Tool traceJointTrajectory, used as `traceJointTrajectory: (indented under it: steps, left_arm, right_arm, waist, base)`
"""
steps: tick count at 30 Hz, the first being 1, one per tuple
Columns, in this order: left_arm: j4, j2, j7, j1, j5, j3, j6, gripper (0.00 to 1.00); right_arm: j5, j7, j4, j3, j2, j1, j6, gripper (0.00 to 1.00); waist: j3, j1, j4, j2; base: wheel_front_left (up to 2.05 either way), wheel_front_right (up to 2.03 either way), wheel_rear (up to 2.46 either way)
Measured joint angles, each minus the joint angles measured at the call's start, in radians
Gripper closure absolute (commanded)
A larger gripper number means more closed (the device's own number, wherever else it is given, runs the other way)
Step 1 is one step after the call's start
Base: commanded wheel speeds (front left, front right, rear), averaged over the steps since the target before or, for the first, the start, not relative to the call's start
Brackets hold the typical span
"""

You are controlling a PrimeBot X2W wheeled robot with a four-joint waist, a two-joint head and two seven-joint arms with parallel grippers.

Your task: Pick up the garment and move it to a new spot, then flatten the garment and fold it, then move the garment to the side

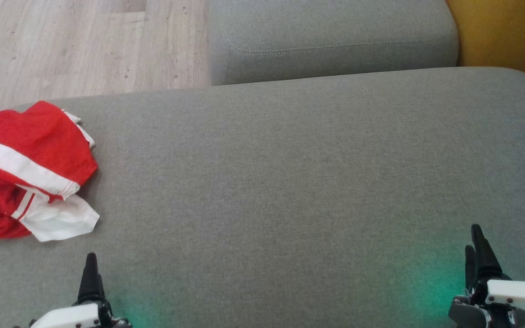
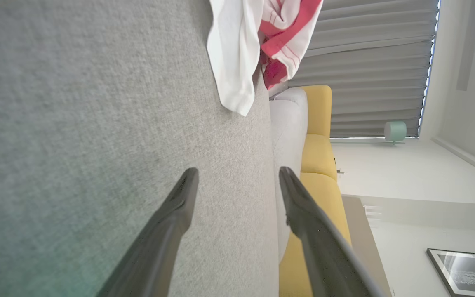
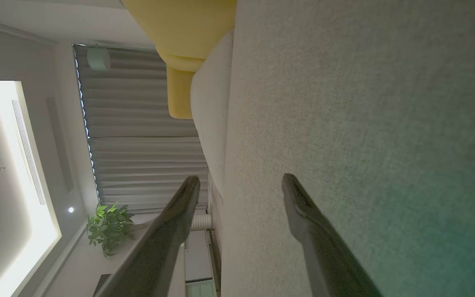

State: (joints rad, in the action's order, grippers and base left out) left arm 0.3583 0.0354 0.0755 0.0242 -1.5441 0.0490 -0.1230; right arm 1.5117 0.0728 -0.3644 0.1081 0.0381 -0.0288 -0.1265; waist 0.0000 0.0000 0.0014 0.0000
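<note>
Lying crumpled (red-and-white), the garment rests on the grey cushion — untouched.

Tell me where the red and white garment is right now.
In the head view the garment lies crumpled at the left edge of the grey cushion, just ahead of the left tool.

The red and white garment is running off the left edge of the head view, and the top edge is cutting it off in the left wrist view. The left gripper is showing one dark finger, the other apparently hiding behind it. The bottom edge is clipping its body and that of the right gripper. A framed picture is getting cropped at the corner, its content blurring beyond reading.
</note>
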Motion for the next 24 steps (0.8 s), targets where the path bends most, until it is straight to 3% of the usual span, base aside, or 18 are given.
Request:
traceJointTrajectory:
  steps: [8, 24]
  left_arm:
    - [-0.027, 0.000, -0.026, 0.000, 0.105, -0.008, 0.002, 0.00]
    - [-0.069, 0.000, -0.070, 0.001, 0.324, -0.060, 0.063, 0.00]
  right_arm:
    - [-0.101, -0.024, 0.004, -0.011, 0.000, 0.000, 0.000, 0.00]
    - [-0.270, -0.071, 0.039, -0.012, 0.000, 0.000, 0.000, 0.00]
  waist:
    - [-0.004, 0.0000, 0.002, 0.0000]
    - [-0.012, 0.0000, 0.003, 0.0000]
  base:
    - [0.00, 0.00, 0.00]
    - [0.00, 0.00, 0.00]
